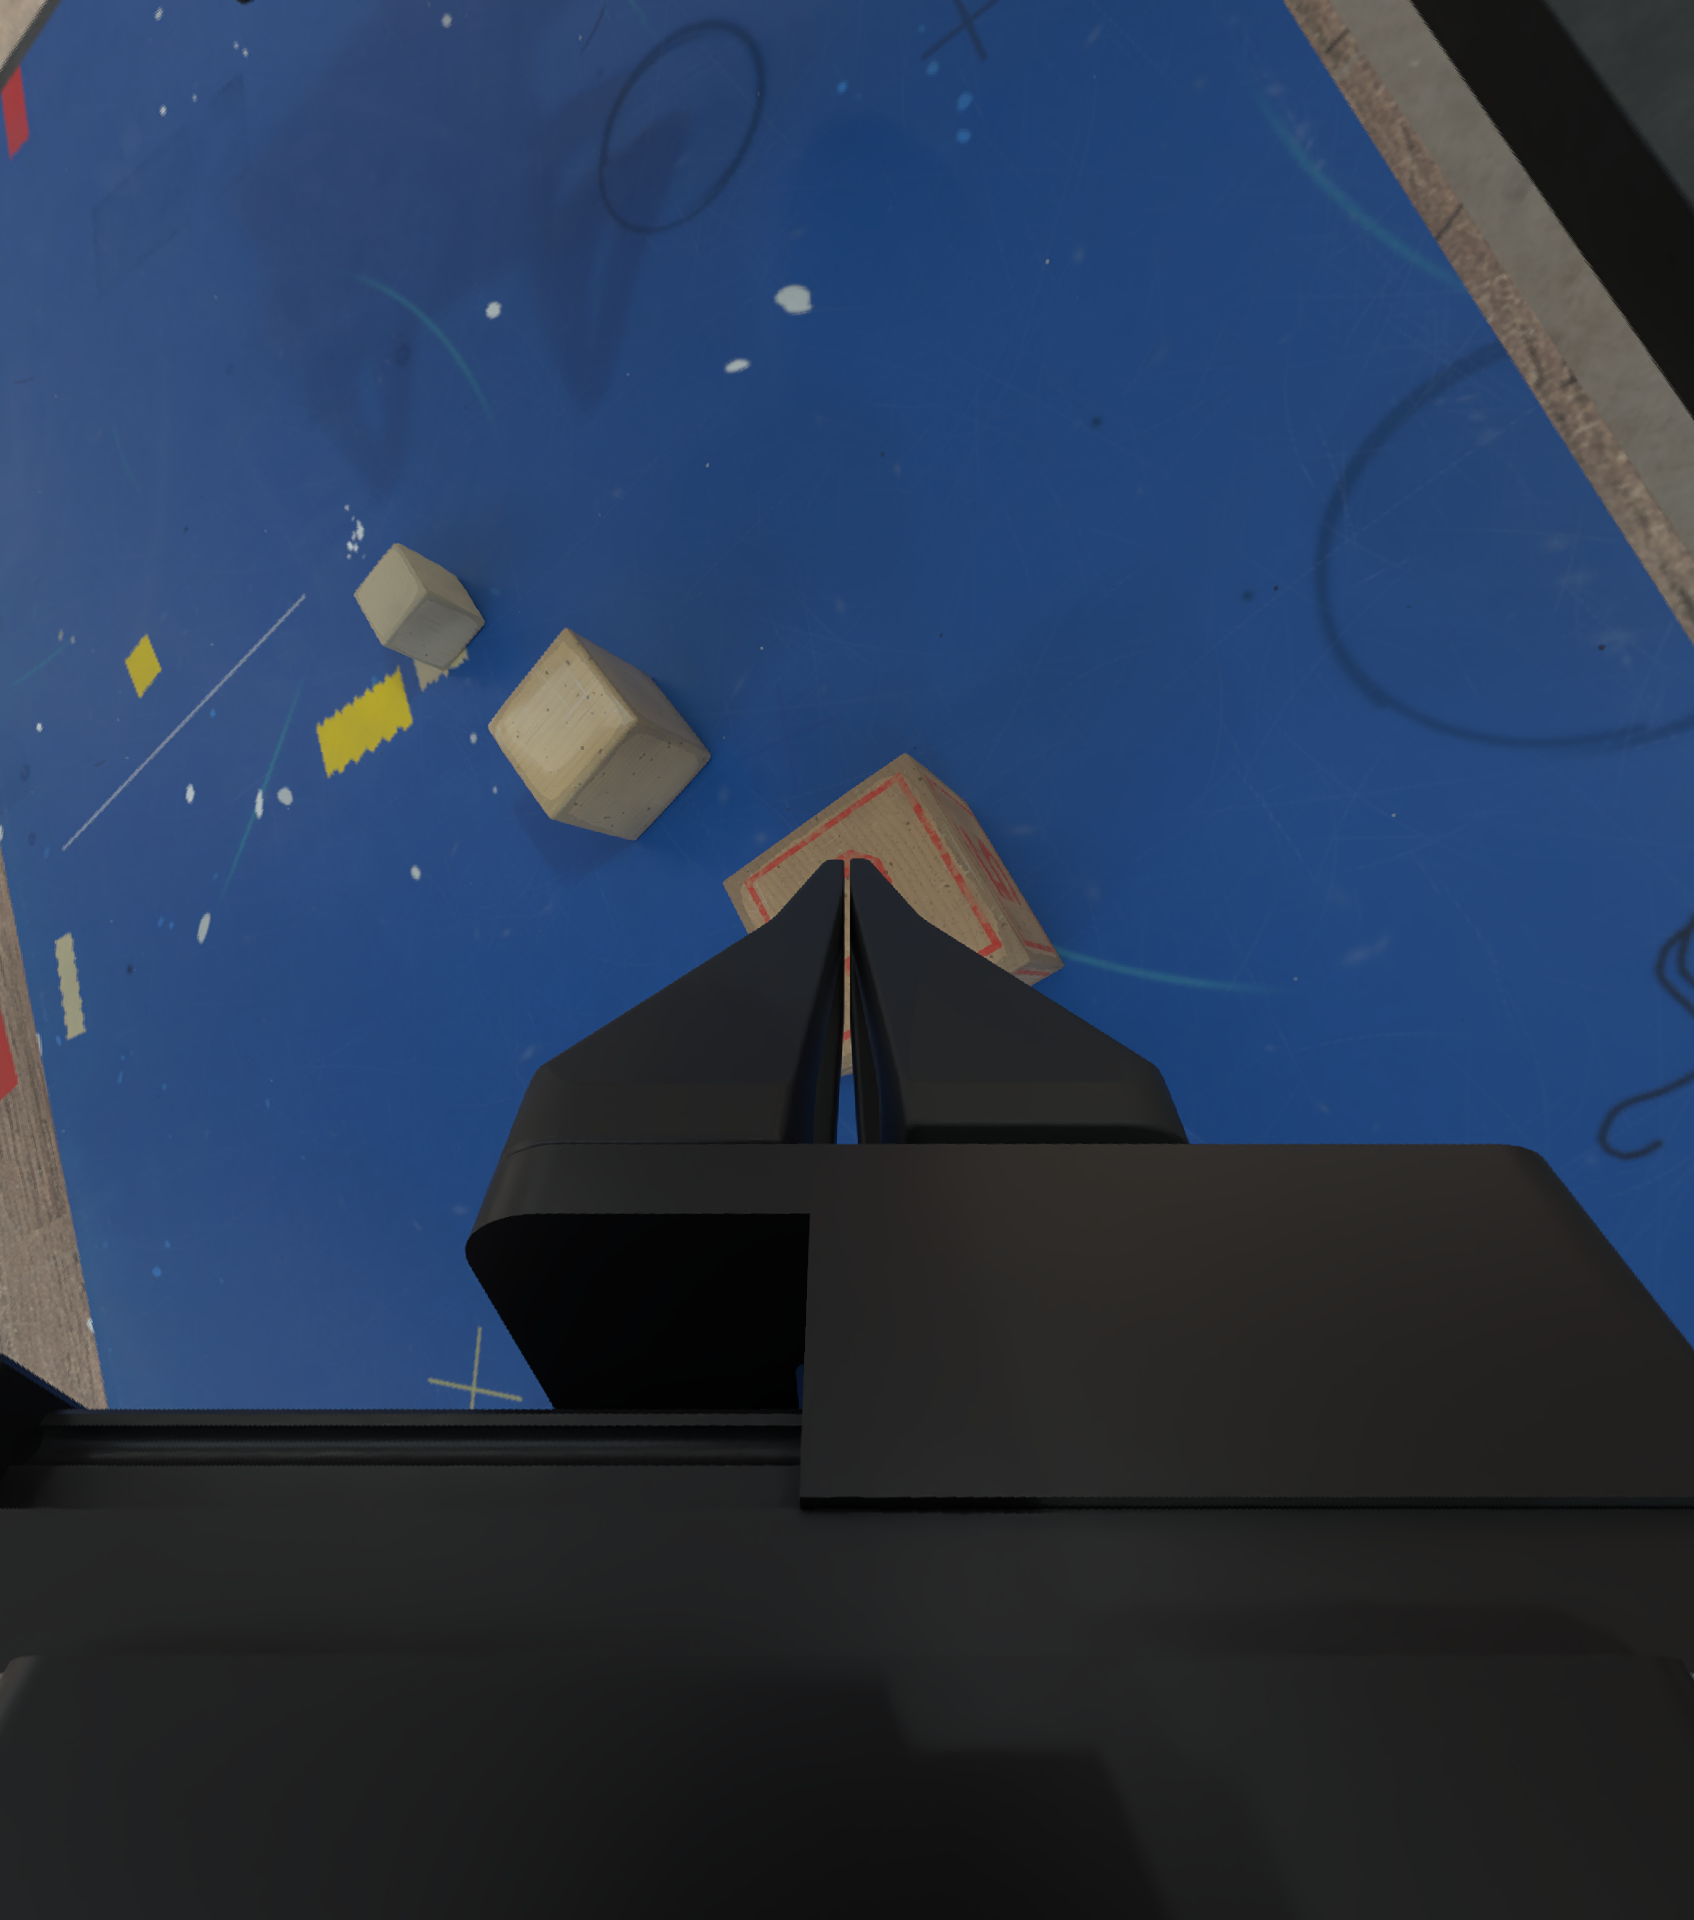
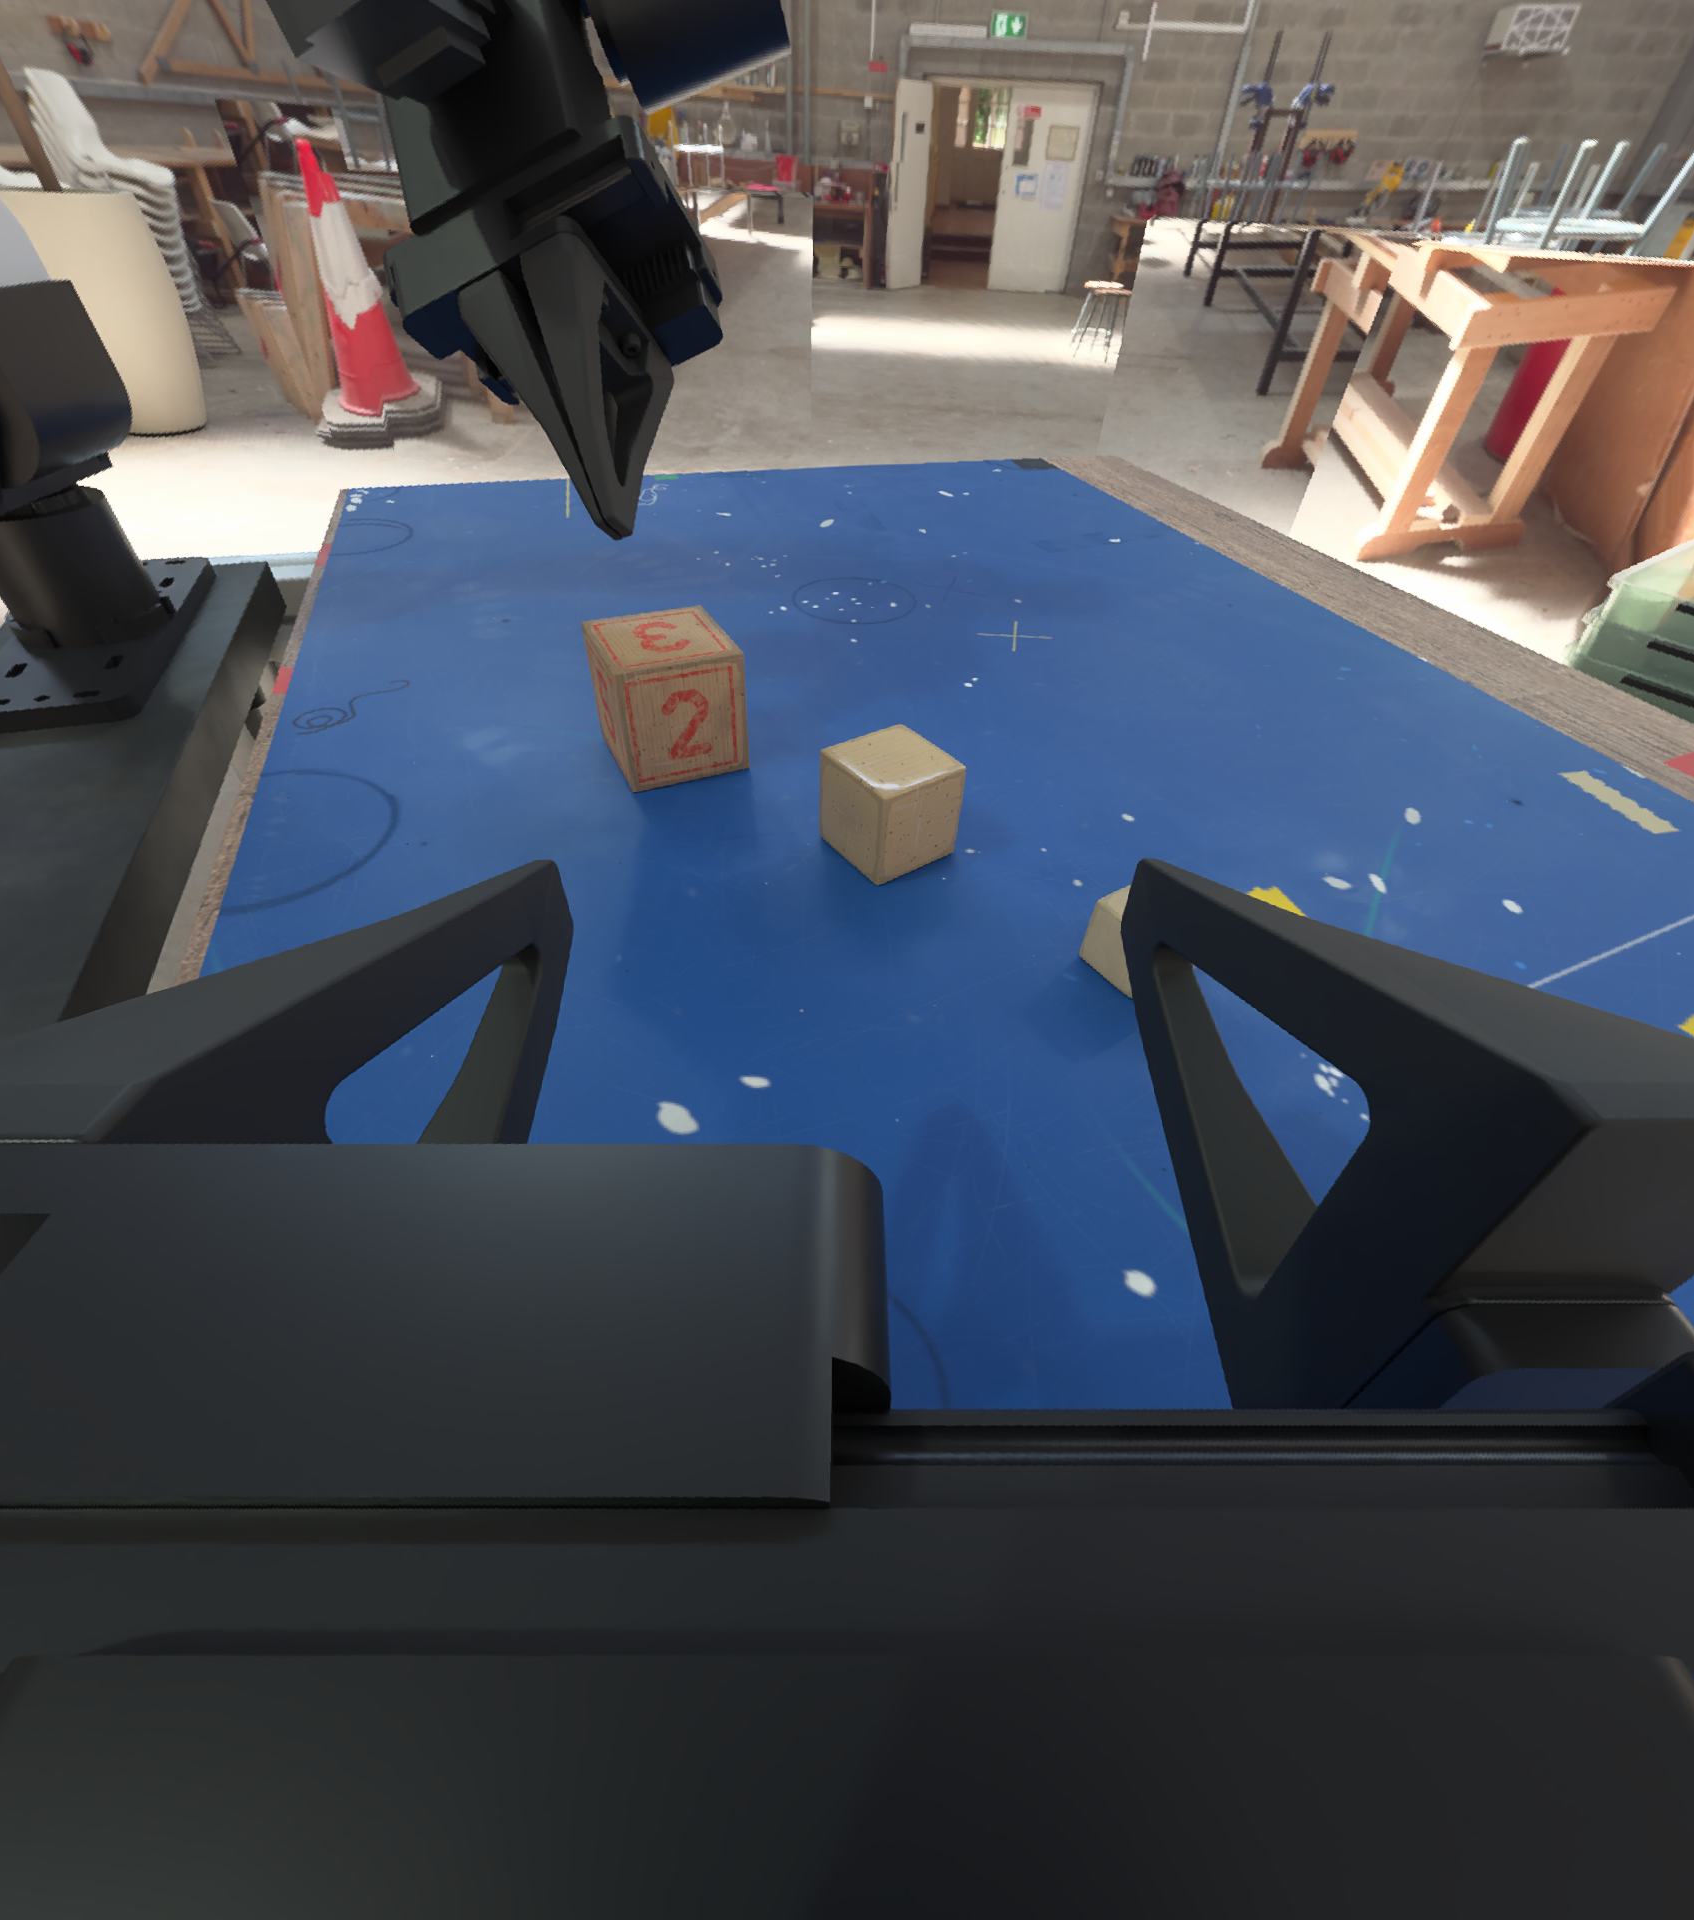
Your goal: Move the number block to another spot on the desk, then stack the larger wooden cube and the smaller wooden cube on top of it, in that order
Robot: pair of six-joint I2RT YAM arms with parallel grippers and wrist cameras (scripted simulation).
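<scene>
- I'm looking out on a woodworking workshop: wooden workbenches point(image 2: 1466, 312) are standing beyond the desk's far right corner.
- Clamps point(image 2: 1284, 104) are hanging along the block wall.
- A traffic cone point(image 2: 355, 301) and stacked white chairs point(image 2: 110, 135) are sitting past the far left corner.

The tan wooden number block point(image 2: 666, 698) carries red printed figures and red borders, both plain wooden cubes point(image 2: 891, 802) point(image 1: 419, 606) are pale cream, and the blue tabletop point(image 2: 1082, 727) shows white specks, yellow and red patches.
</scene>
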